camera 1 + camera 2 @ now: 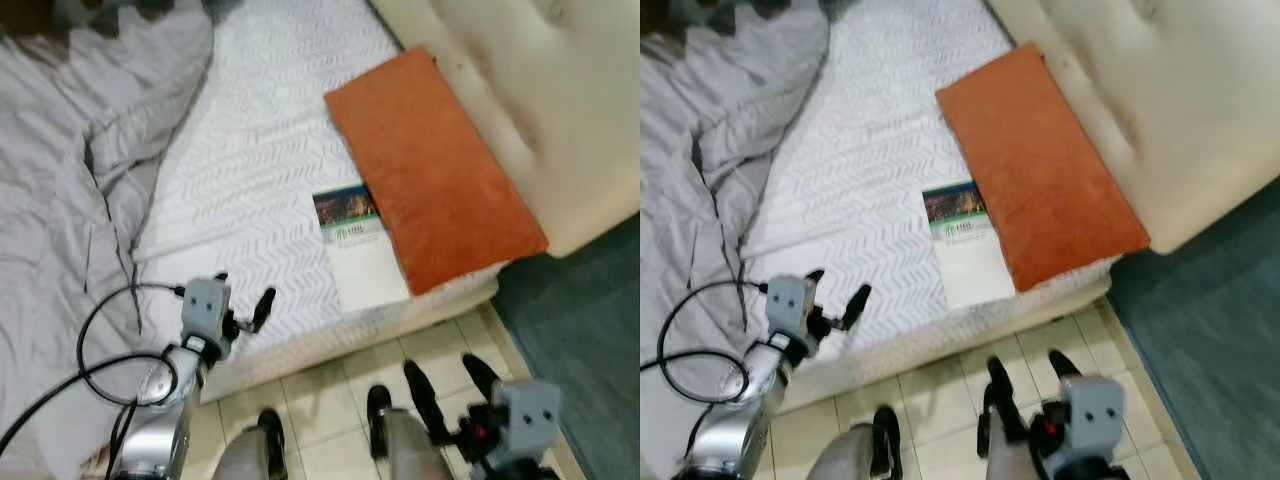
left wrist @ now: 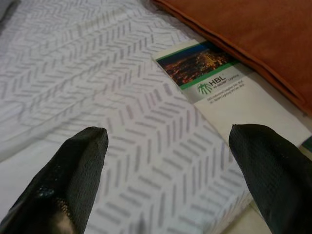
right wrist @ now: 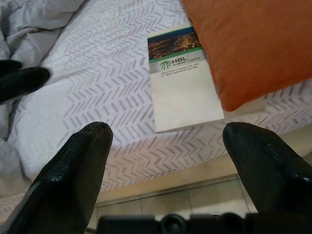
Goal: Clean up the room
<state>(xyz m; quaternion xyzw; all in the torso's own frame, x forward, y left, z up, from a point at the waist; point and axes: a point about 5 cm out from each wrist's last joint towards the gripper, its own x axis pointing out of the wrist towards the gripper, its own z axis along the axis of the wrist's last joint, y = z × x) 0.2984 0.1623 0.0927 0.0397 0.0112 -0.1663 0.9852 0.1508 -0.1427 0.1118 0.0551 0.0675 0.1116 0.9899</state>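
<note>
A mattress (image 1: pixel 250 180) in white sheeting with a grey chevron print spans the scene, its near edge meeting pale floor tiles (image 1: pixel 330 385). A crumpled grey duvet (image 1: pixel 60 200) is heaped over its left part. A cream padded headboard (image 1: pixel 540 110) runs along the right, with teal carpet (image 1: pixel 580 340) below it. A flat, rectangular orange pillow (image 1: pixel 430 165) lies beside the headboard, its corner overhanging the mattress edge. A white booklet (image 1: pixel 358 250) with a night-city photo strip lies half tucked under the pillow, near the mattress edge. The left gripper (image 1: pixel 245 300) hovers over the mattress edge, fingers spread apart and empty. The right gripper (image 1: pixel 450 385) hangs above the tiles, fingers likewise parted.
</note>
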